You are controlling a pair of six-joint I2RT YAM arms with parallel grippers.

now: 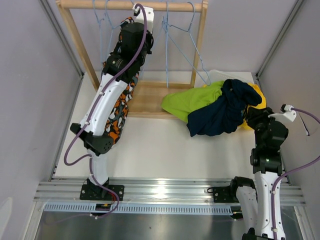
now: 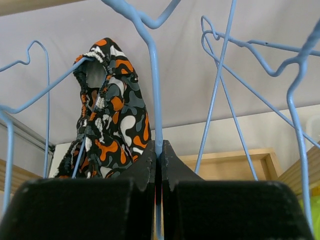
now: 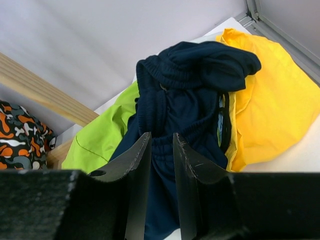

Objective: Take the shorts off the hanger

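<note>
A wooden rack (image 1: pixel 199 45) stands at the far edge of a white table (image 1: pixel 165 150), with blue wire hangers (image 1: pixel 186 47) on its top bar.

The left arm reaches up to that bar. Seen from above, the left gripper (image 1: pixel 134 35) is hidden by the arm's own black wrist. The left wrist camera fills this in: the jaws are pressed together on the thin upright wire of one blue hanger (image 2: pixel 152 75). Beside it, further along the bar, the patterned shorts (image 2: pixel 115 120) in orange, black and white hang by their waistband on another hanger. In the overhead view they show only as fabric trailing below the arm.

Just right of the rack's base, three pairs lie heaped in and over a white basket on the table: lime green shorts (image 1: pixel 192 102) closest to the rack, navy shorts (image 1: pixel 220 112) on top, and yellow shorts (image 1: pixel 256 92) farthest from it.

The right gripper (image 3: pixel 161 136) is at the heap's far side from the rack. Its jaws stand a little apart, with navy fabric showing in the gap. Whether they pinch it cannot be told.
</note>
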